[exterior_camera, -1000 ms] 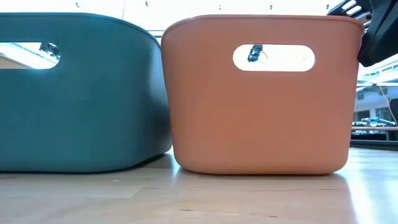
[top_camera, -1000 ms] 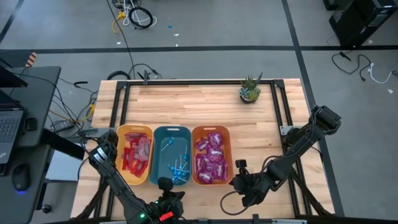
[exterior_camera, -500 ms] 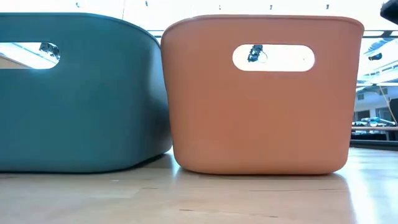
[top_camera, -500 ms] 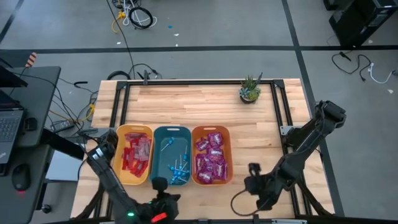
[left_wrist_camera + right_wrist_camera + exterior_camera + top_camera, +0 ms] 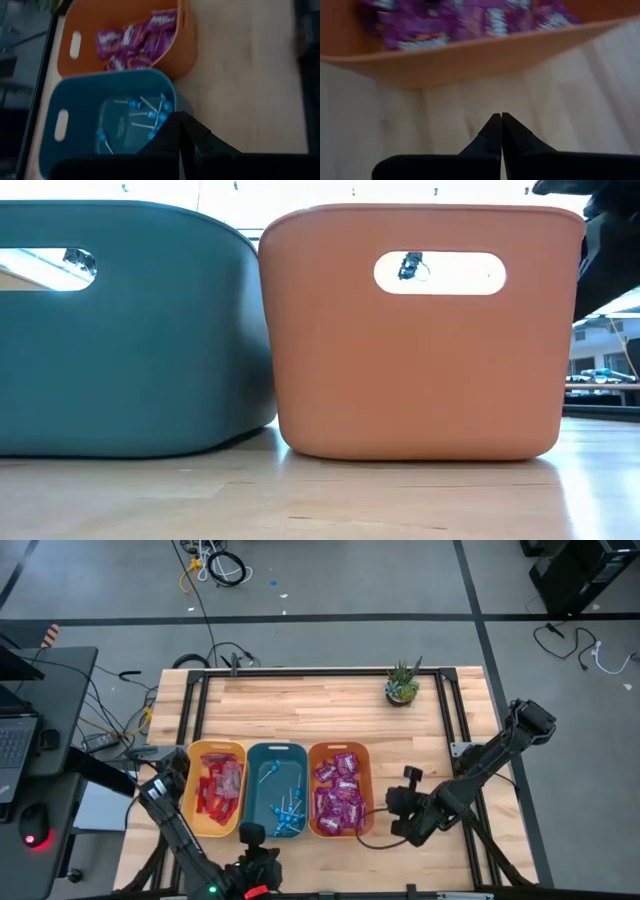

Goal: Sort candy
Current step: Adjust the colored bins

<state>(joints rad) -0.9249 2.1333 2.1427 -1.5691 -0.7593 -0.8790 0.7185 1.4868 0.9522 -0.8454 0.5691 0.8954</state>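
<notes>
The candy lies sorted in three bins standing side by side near the table's front edge. Red packets (image 5: 218,788) fill the yellow bin (image 5: 192,790). Blue lollipops (image 5: 150,116) lie in the teal bin (image 5: 277,758). Purple packets (image 5: 338,790) lie in the orange bin (image 5: 340,748). My left gripper (image 5: 181,116) is shut and holds nothing; it hangs over the teal bin's near end (image 5: 252,833). My right gripper (image 5: 500,118) is shut and holds nothing; it points down at bare table just right of the orange bin (image 5: 392,802).
A small potted plant (image 5: 402,686) stands at the far right of the table. A black frame rail (image 5: 447,730) runs along the right side. In the low view the teal wall (image 5: 130,330) and orange wall (image 5: 420,350) fill the picture, with a dark part of my right arm (image 5: 608,240) beside them.
My right gripper has swung away from the orange bin toward the table's right, then gone toward the far edge and back beside the bin, turning at the wrist; it has stayed shut. My left gripper has risen a little over the teal bin's near end.
</notes>
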